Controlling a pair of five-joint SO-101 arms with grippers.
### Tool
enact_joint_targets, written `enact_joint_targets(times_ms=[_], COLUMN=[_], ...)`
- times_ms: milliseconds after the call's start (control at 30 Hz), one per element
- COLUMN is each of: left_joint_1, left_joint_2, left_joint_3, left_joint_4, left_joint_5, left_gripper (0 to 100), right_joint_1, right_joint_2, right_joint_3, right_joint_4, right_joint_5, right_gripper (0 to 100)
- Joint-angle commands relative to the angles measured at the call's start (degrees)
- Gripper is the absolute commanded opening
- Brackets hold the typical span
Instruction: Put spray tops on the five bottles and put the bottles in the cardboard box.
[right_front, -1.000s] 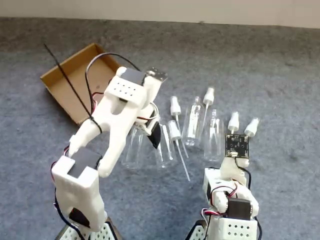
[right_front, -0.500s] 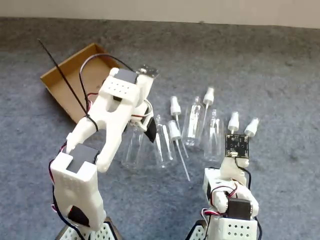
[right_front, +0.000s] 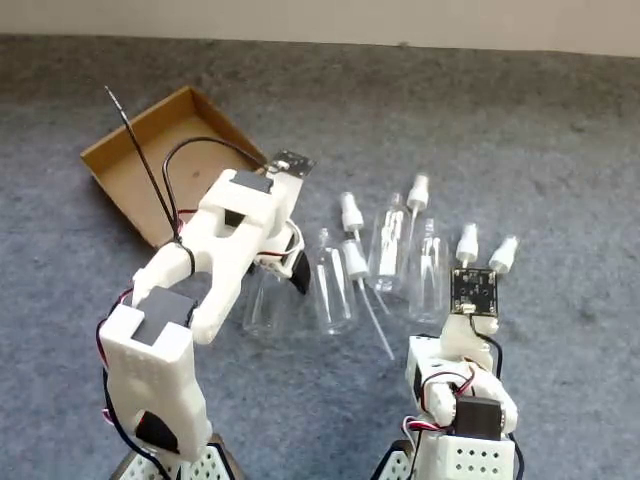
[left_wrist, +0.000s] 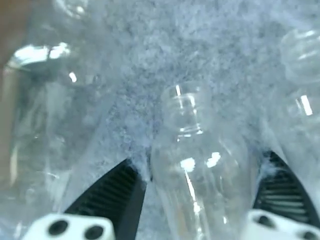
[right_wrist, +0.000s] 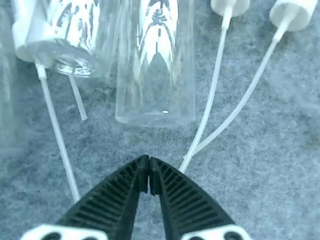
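Left wrist view is showing the left hand (left_wrist: 200, 172) open wide, with one finger on each side of a clear bottle (left_wrist: 192, 150). This bottle is lying flat on the grey bench (right_front: 560, 150) and is wearing no spray top. More clear bottles are lying just beside it. The right hand (right_wrist: 149, 177) is pinched shut on nothing, near two loose spray tops (right_wrist: 230, 6) with long thin tubes. The cardboard box (right_front: 140, 165) is sitting apart from the bottles with nothing in it. The bottle is round and smooth, so it could be slipping or rolling away when the fingers are closing. The fingers could also be bumping the neighbour bottles.
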Motion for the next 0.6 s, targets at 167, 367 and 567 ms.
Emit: enact_joint_targets(times_ms=[167, 367, 567], left_joint_1=[-0.13, -0.13, 0.04], left_joint_2=[-1.10, -1.54, -6.37], left_joint_3=[-0.40, -0.92, -1.01], left_joint_4=[-0.88, -0.79, 3.96], left_joint_5=[0.09, 0.09, -0.09], left_gripper=[10, 10, 11], right_joint_1=[-0.57, -0.57, -0.57], right_joint_2=[-0.31, -0.31, -0.31], right_joint_3=[9.45, 9.45, 9.45], right_joint_4=[0.31, 0.31, 0.31], right_joint_5=[0.62, 0.62, 0.62], right_gripper=[0.5, 0.5, 0.5])
